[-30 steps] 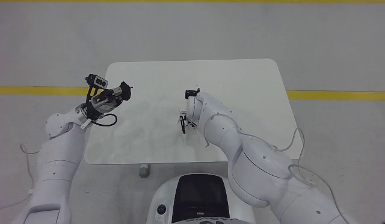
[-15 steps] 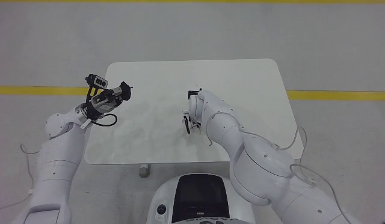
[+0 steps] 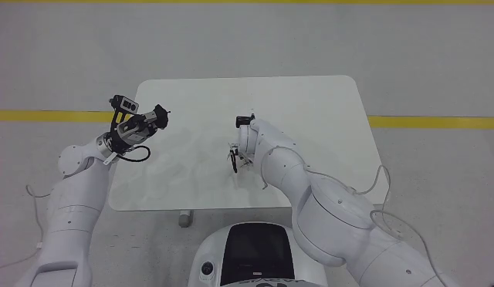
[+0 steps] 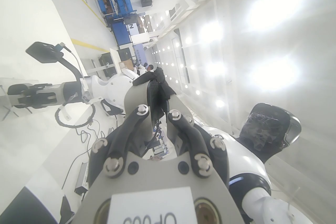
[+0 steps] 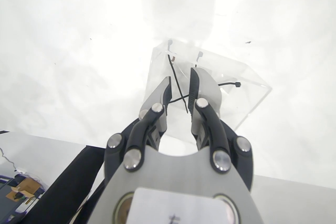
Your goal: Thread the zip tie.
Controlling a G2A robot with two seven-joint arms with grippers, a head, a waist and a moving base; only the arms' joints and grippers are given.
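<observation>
Right wrist view: zip tie (image 5: 175,79) self-crossed

My thin black zip tie (image 5: 175,78) is hanging slantwise from a small hole in the top of the clear plastic block (image 5: 252,99). Lower down it is crossing a second black strand (image 5: 225,83), whose square head (image 5: 237,84) is pointing sideways inside the block; I cannot tell whether they are joining.
</observation>
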